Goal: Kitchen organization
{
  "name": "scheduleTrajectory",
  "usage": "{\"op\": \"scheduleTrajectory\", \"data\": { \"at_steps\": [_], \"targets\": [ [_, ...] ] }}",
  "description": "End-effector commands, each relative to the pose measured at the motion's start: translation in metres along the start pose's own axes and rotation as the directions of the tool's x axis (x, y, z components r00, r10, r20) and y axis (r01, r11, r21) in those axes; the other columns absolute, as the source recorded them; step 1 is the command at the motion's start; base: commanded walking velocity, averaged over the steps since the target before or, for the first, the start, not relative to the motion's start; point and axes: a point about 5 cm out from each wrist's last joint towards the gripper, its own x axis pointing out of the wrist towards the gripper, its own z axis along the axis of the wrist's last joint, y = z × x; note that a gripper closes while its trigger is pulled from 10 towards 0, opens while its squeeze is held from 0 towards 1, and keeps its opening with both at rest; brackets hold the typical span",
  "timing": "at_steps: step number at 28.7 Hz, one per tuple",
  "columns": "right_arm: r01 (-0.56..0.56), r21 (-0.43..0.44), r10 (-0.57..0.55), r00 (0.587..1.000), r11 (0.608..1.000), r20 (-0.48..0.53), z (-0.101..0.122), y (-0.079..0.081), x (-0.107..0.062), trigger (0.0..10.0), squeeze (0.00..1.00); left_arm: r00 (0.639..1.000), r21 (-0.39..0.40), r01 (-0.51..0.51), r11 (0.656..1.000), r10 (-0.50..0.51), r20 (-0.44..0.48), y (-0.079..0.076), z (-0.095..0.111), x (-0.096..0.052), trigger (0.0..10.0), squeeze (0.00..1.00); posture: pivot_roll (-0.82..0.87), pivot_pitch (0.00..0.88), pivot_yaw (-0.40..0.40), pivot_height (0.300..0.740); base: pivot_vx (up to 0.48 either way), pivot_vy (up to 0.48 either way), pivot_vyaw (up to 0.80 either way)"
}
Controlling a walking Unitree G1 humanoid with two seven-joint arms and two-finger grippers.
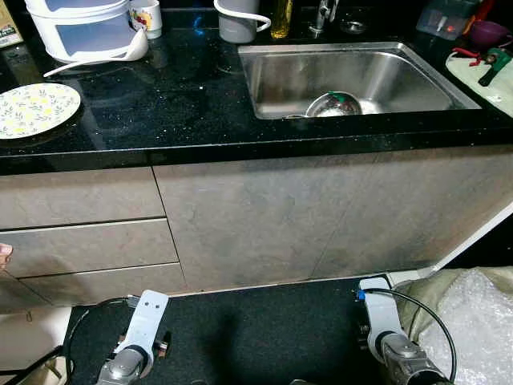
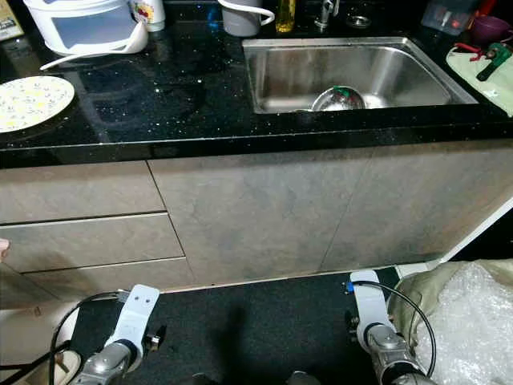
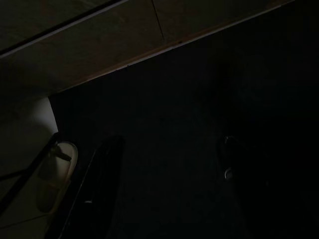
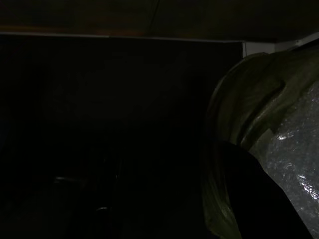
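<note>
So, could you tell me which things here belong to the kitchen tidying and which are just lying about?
For the job:
floral plate on the counter
metal bowl in the sink
white container
mug

Lying about:
bubble wrap sack on the floor
cutting board with tools

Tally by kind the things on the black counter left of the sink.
Patterned plate: 1
White lidded container: 1
White spoon: 1
Printed mug: 1
Grey mug: 1
Box: 1
Total: 6
Both arms hang idle near the floor.
</note>
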Motion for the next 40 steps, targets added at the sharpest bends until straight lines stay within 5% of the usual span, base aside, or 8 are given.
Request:
{"op": "scheduleTrajectory", "data": {
  "at_steps": [1,13,40],
  "targets": [
    [-0.019,-0.033,0.017,0.998,0.999,-0.057,-0.011,0.001,-0.001,10.0,0.00,0.999,0.003,0.013,1.000,-0.013,-0.029,-0.003,-0.007,-0.002,10.0,0.00,0.00,0.084,-0.036,0.740,0.000,0.000,0.00],
    [-0.065,-0.072,0.057,0.992,0.995,-0.112,-0.020,0.009,-0.002,10.0,0.00,0.999,0.003,0.020,1.000,-0.019,-0.038,-0.005,-0.006,-0.001,10.0,0.00,0.00,0.082,-0.040,0.740,0.000,0.000,0.00],
    [-0.052,-0.075,0.043,0.993,0.996,-0.106,-0.014,-0.008,-0.003,10.0,0.00,0.999,0.009,0.025,1.000,-0.025,-0.024,-0.005,-0.002,0.000,10.0,0.00,-0.03,0.090,-0.035,0.740,0.000,0.000,0.00]
  ]
}}
